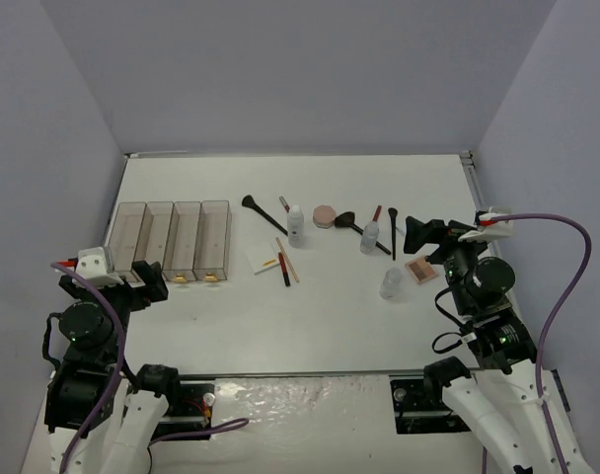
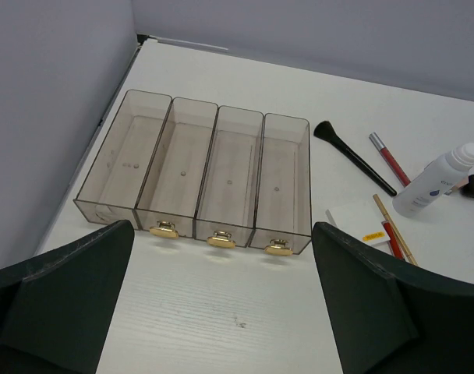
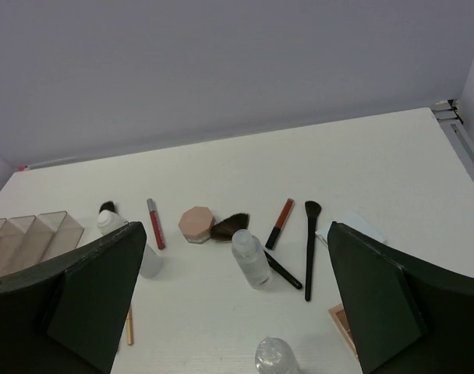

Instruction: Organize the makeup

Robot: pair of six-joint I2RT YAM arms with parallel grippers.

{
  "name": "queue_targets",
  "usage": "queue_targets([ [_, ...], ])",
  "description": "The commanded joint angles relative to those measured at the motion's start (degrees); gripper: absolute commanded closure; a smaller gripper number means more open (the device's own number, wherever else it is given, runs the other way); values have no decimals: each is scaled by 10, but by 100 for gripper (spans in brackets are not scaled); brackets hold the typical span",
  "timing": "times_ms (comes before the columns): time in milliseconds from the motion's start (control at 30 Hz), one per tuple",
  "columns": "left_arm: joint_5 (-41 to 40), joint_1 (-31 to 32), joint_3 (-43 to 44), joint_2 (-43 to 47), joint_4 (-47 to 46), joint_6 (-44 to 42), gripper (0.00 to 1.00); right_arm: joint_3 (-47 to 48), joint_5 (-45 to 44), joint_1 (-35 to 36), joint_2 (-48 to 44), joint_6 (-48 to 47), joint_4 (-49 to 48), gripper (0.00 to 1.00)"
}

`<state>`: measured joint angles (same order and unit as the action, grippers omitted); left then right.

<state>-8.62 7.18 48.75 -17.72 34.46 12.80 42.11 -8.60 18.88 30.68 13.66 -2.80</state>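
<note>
A white table (image 1: 310,326) is sitting between pale grey walls (image 1: 280,69). Four clear bins (image 1: 172,240) are standing side by side at its left, touching one another. The makeup is lying loose on the tabletop to the right of them, spreading across towards the right arm.

I am counting three black-handled brushes. The first brush (image 1: 251,203) is lying nearest the bins, a second brush (image 1: 346,219) is touching the one round pink compact (image 1: 325,215), and a third brush (image 1: 393,225) is further right. Two slim tubes are showing, a red tube (image 1: 283,204) and a darker tube (image 1: 377,212). Three bottles are standing upright: a white bottle (image 1: 296,225), a clear bottle (image 1: 370,237) and a second clear bottle (image 1: 391,283). Two pencils, the red pencil (image 1: 283,270) and the tan pencil (image 1: 289,263), are lying together at the edge of one white pad (image 1: 262,259). One square tan palette (image 1: 420,269) is lying beside the right arm.

The left gripper (image 2: 221,241) is hovering just in front of the bins, jaws spread wide and holding nothing. The right gripper (image 3: 235,234) is hanging by the right end of the makeup, jaws equally wide and holding nothing.
</note>
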Motion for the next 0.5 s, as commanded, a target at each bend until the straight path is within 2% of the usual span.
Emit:
queue_targets([
  [0, 4, -1, 12, -16, -29, 8, 3, 15, -7, 5, 3, 7, -46, 0],
  [233, 55, -1, 0, -58, -95, 22, 3, 11, -29, 6, 3, 30, -46, 0],
  [467, 130, 8, 77, -255, -157, 60, 3, 5, -13, 8, 9, 27, -47, 0],
])
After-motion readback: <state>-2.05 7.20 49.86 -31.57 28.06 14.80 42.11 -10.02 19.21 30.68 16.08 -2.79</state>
